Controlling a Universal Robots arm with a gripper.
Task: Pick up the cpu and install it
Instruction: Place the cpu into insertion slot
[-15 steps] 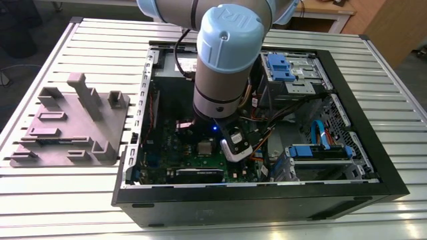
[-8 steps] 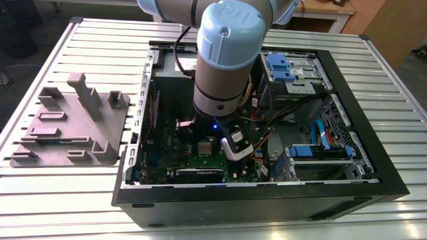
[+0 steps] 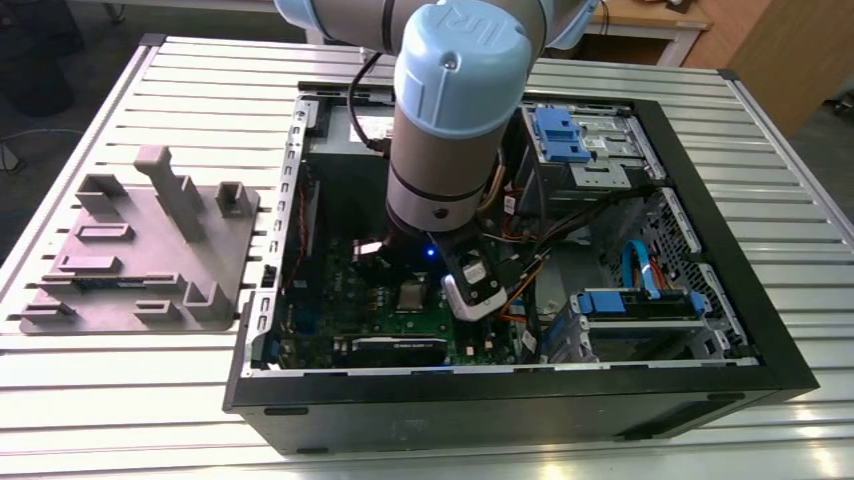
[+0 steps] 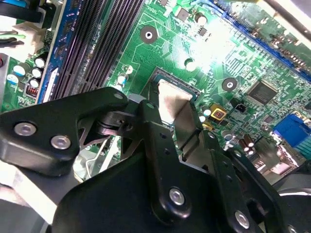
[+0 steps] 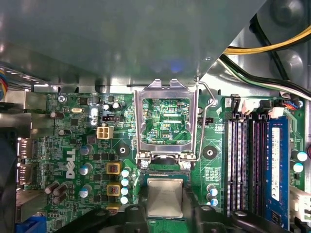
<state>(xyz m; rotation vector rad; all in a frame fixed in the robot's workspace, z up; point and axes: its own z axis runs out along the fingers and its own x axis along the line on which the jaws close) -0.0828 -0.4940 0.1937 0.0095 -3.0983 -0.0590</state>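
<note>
1. Silver-grey metal showed between my black fingers (image 4: pixel 151 121): the cpu (image 5: pixel 165 196), small, flat and square.
2. My claw (image 4: pixel 172 119) was pinching the cpu by two opposite edges, one finger on each side, in both wrist views.
3. The cpu sat low over the green motherboard (image 5: pixel 77 131), at the socket (image 4: pixel 156 74), with its far edge just inside the dark socket rim. I could not tell whether it was fully seated.
4. Just beyond the cpu in the first wrist view, the metal retention frame (image 5: pixel 138 121) stood open and tipped up, with board traces showing through its window.
5. Long dark memory slots (image 5: pixel 243 165) ran alongside the socket, near it but not touching.
6. In the exterior view my arm (image 3: pixel 461 110) reached straight down into the open computer case (image 3: pixel 534 400), which lay on the slatted metal counter (image 3: pixel 200 100).
7. A grey plastic tray (image 3: pixel 134 260) with upright posts rested on the counter, beside the case on the exterior view's left.
</note>
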